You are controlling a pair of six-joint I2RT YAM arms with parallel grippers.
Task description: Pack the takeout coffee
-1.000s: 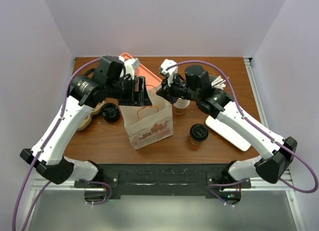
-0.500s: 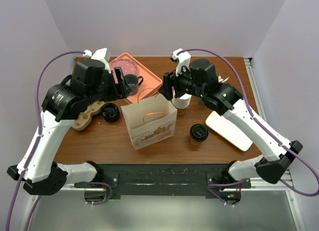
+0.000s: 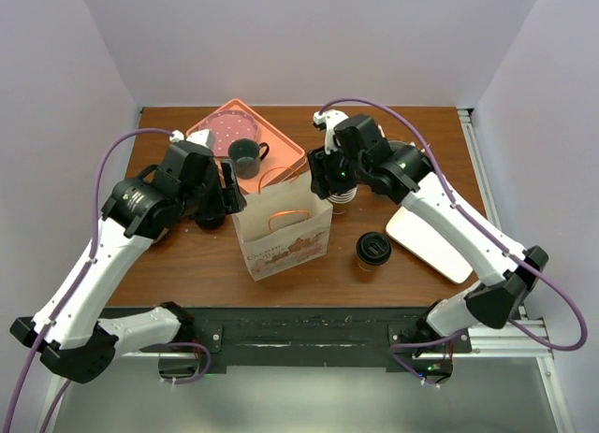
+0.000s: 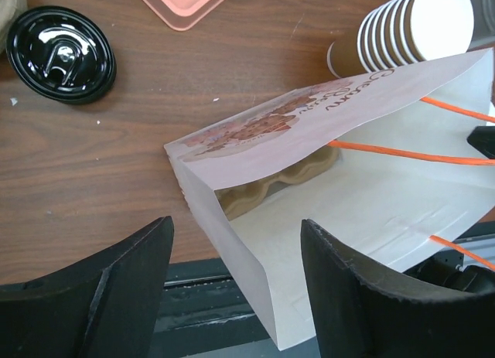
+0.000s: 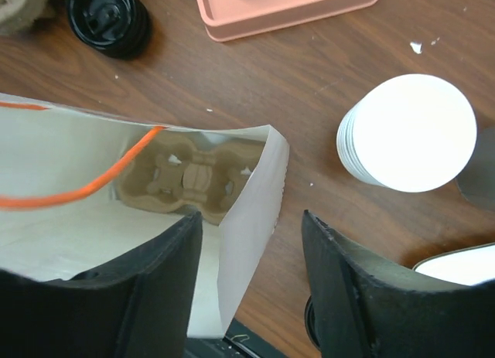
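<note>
Spread wide at the left gripper [image 4: 236,238], with nothing between the black fingers, poised above the left end of an upright white paper bag [image 3: 283,232] with orange cord handles and a printed front (contact with the paper impossible to judge). Parted too at the right gripper [image 5: 251,226], equally empty, above the bag's right end wall. Inside the open bag, flat on the bottom: a moulded brown pulp cup carrier [image 5: 186,180]. Outside, on the brown wooden table [image 3: 187,265]: one kraft-brown paper cup [image 3: 373,250] with a round black sip lid, standing near the bag's right side; a loose black cup [image 4: 60,43] lid near its left side. Just behind the bag's right end: a stack of white paper cups [image 5: 406,132]. Farther back: a salmon-pink tray [image 3: 276,138] and a dark green handled mug [image 3: 247,156].
</note>
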